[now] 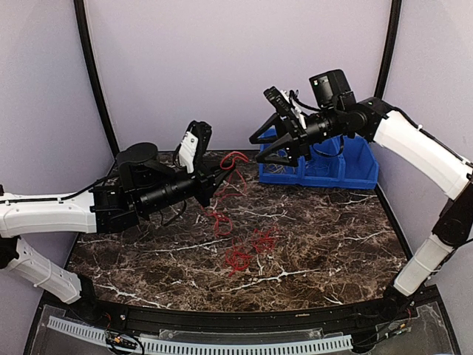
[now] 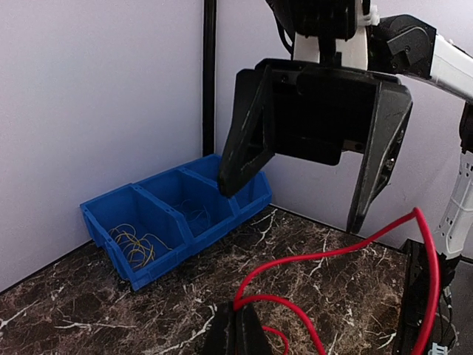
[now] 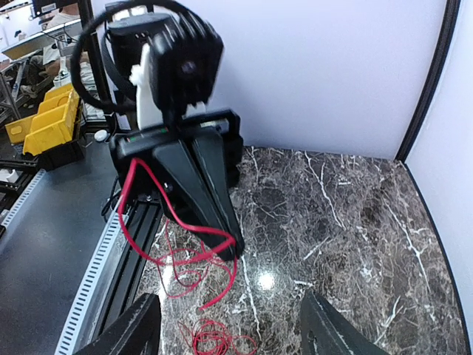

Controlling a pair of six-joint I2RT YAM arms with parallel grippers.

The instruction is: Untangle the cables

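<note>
My left gripper is shut on a red cable and holds it above the marble table. In the left wrist view the shut fingertips pinch this cable, which loops off to the right. My right gripper is open and empty, hovering just right of the held cable, and faces the left gripper. In the right wrist view its fingers stand wide apart, and the cable hangs from the left gripper's tips. More red cable loops lie on the table below, a coil among them.
A blue bin with three compartments stands at the back right by the wall. In the left wrist view its end compartment holds yellow wires and the middle one thin blue wires. Walls close the table on three sides.
</note>
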